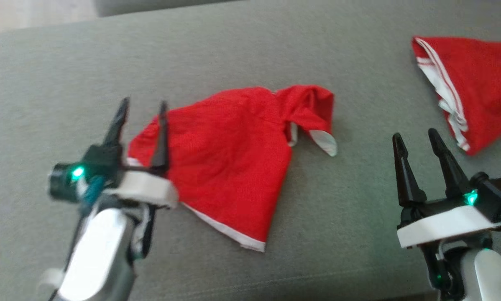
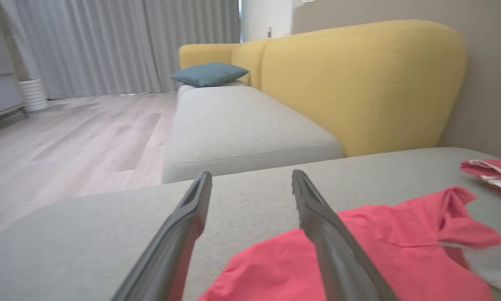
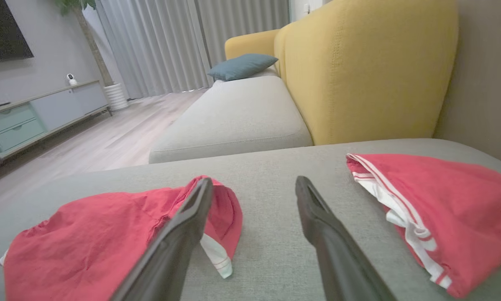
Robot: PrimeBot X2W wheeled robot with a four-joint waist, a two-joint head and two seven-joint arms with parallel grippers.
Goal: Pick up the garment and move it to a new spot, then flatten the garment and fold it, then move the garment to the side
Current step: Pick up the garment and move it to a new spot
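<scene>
- Left gripper (image 1: 145,101) is hovering wide open, empty, at the red garment's (image 1: 233,159) left edge.
- It is lying rumpled on the grey sofa seat (image 1: 45,83).
- My right gripper (image 1: 414,133) is hanging open, empty.

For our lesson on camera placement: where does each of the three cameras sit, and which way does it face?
Head view: on the head, looking down at the red garment on a grey cushion; left hand, right hand, open.
Left wrist view: left wrist, facing the yellow sofa back; own fingers.
Right wrist view: right wrist, same heading; own fingers.
Shared: wrist views both see the blue pillow.
</scene>
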